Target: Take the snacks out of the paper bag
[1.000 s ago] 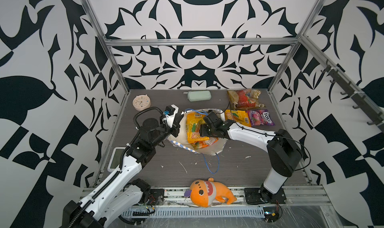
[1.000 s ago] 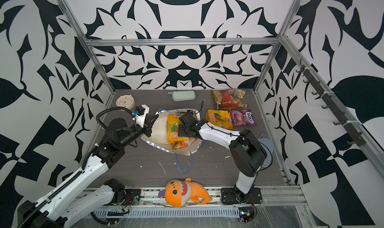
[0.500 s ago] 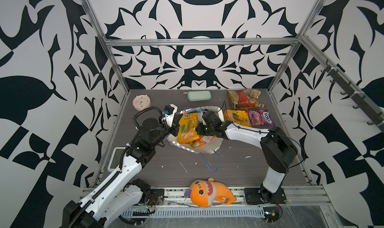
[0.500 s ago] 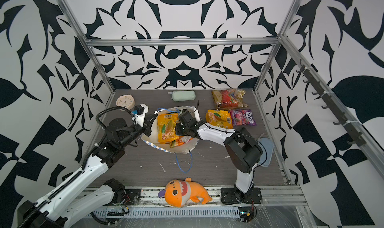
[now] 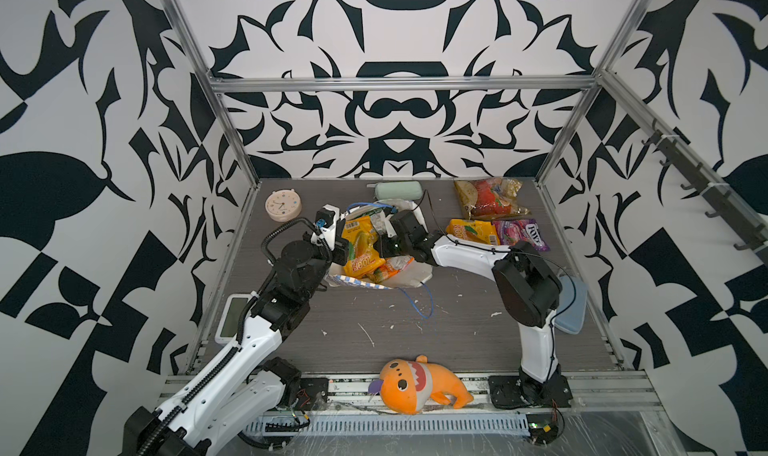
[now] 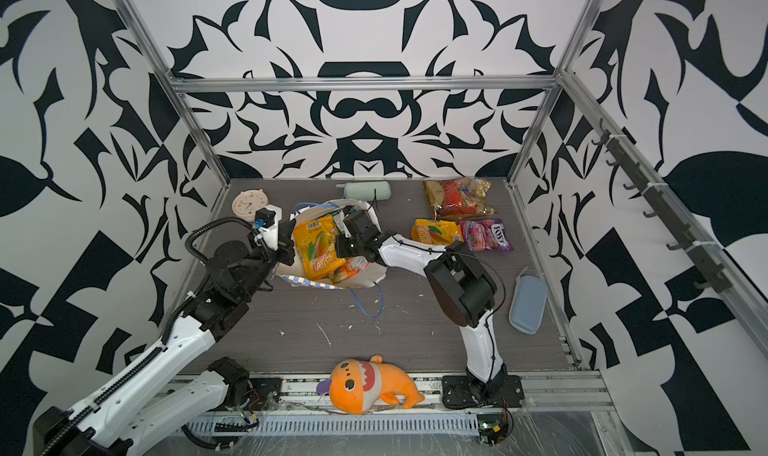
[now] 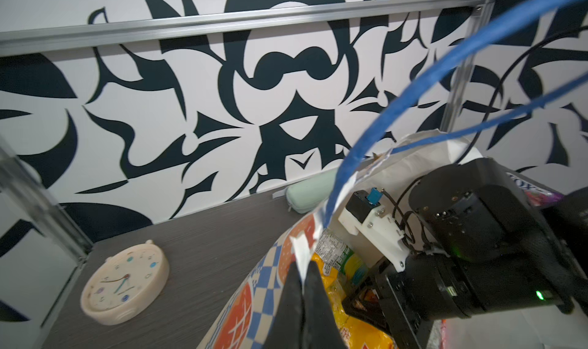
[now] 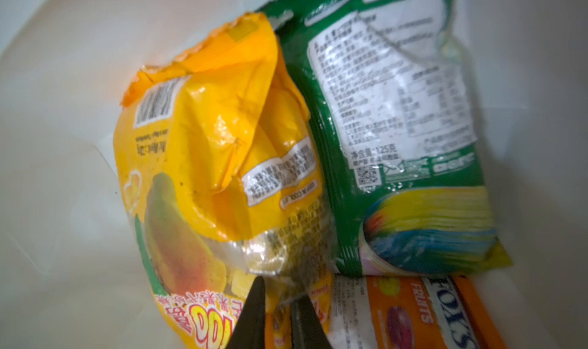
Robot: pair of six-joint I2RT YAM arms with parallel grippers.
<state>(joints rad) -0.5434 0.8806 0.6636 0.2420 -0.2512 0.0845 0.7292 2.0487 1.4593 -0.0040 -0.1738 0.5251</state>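
Right wrist view shows the right gripper (image 8: 278,295) with its two black fingers nearly together, pinching the crinkled clear end of a yellow mango packet (image 8: 216,172) inside the white-lined paper bag (image 8: 63,140). A green packet (image 8: 397,140) lies against that packet's side, and an orange Fox's packet (image 8: 413,315) lies just beside the fingers. In the left wrist view, the left gripper (image 7: 302,268) is clamped tight on the bag's torn white rim, near a blue cord handle (image 7: 413,86). In both top views the bag sits slumped between the two grippers, slightly toward 11 o'clock from the centre of the table (image 5: 374,329), its mouth gaping. Three snacks lie outside it toward 1 o'clock: a clear packet (image 5: 488,198) with red-yellow contents, and a yellow-orange packet (image 5: 471,231) touching a purple packet (image 5: 519,233).
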